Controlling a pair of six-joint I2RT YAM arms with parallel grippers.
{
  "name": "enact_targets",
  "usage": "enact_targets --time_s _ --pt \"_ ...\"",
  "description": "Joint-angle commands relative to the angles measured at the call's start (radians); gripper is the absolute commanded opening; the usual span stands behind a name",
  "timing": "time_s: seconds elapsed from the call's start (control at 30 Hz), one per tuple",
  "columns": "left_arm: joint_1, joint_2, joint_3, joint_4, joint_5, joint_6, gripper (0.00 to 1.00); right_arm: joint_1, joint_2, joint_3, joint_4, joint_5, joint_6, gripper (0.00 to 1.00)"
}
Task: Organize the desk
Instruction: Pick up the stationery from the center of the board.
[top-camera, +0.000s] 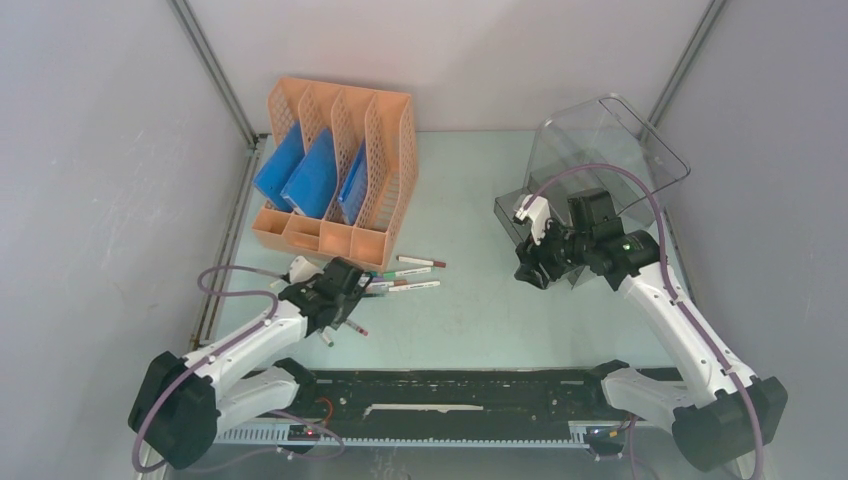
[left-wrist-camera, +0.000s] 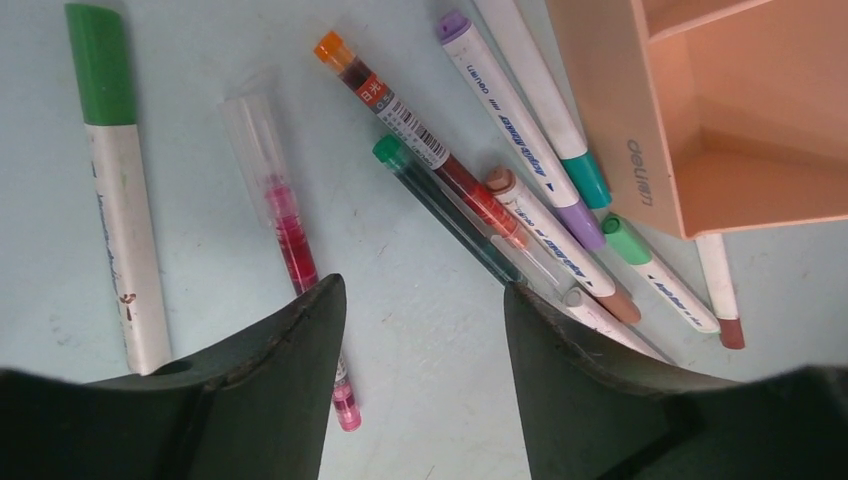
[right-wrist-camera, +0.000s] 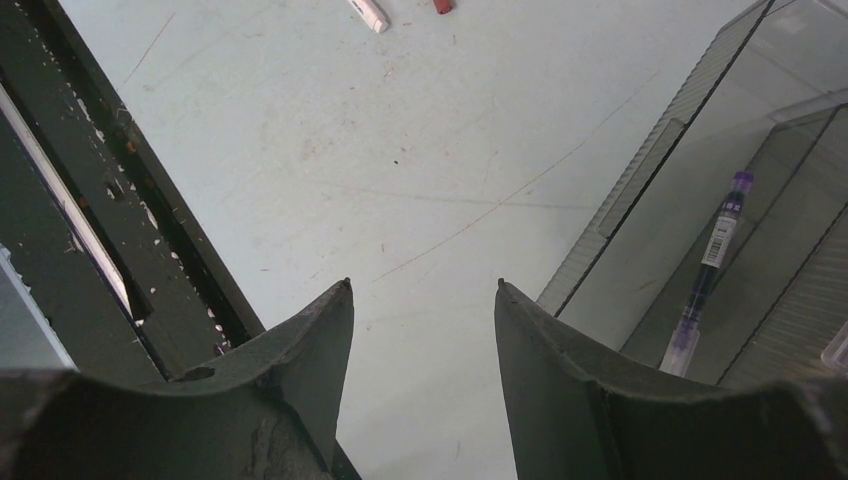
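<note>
Left pincer (left-wrist-camera: 422, 288): hangs low over a scatter of pens near the desk's (top-camera: 470, 310) left edge. Fingers well apart, bare tabletop in the gap, nothing clasped. Right pincer (right-wrist-camera: 422, 287): likewise parted and empty, poised over open tabletop toward the far right corner, just beside the drawer box (top-camera: 612, 135).

Seen from overhead only: pale mint desk filling the floor between grey walls. Perforated orange rack (top-camera: 385, 150) at the far left corner, blue folders (top-camera: 312, 182) leaning in its slots. Clear drawer box tall and rounded at the far right corner.

Seen from the left wrist only:
- white marker with a green cap (left-wrist-camera: 110, 190), lying apart from the rest
- clear-barrelled pink pen (left-wrist-camera: 285, 215), lower part slipping under the left finger
- orange-capped pen (left-wrist-camera: 400, 115) with a barcode label, touching a slim green pen (left-wrist-camera: 440, 210)
- purple-capped marker (left-wrist-camera: 515, 125) just beside the rack's smooth base

Seen from the right wrist only: purple pen (right-wrist-camera: 712, 255) with a barcode label, lying inside the ribbed clear box. Fine scratches on the matte tabletop. Black rail (right-wrist-camera: 120, 200), flecked white, along the desk's edge.

Hard to read: from overhead, pens mere slivers and both sets of fingers hidden under the wrists. Several marker ends cut off behind the left pincer's right finger. Two pen tips clipped by the top edge of the right wrist view.
</note>
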Motion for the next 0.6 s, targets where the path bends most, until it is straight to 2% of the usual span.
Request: enact_targets --time_s 0.0,0.23,0.57 --pt "0.009 0.046 0.045 0.017 -0.006 -0.002 0.64 0.009 0.004 -0.005 0.027 0.011 -0.015 0.62" --pt "0.023 0.111 0.052 0.071 0.006 0.024 0.52 0.01 0.007 -0.006 0.027 0.013 -0.015 0.62" --pt "0.034 0.177 0.068 0.111 0.019 0.046 0.46 0.017 0.012 -0.007 0.027 0.022 -0.019 0.62"
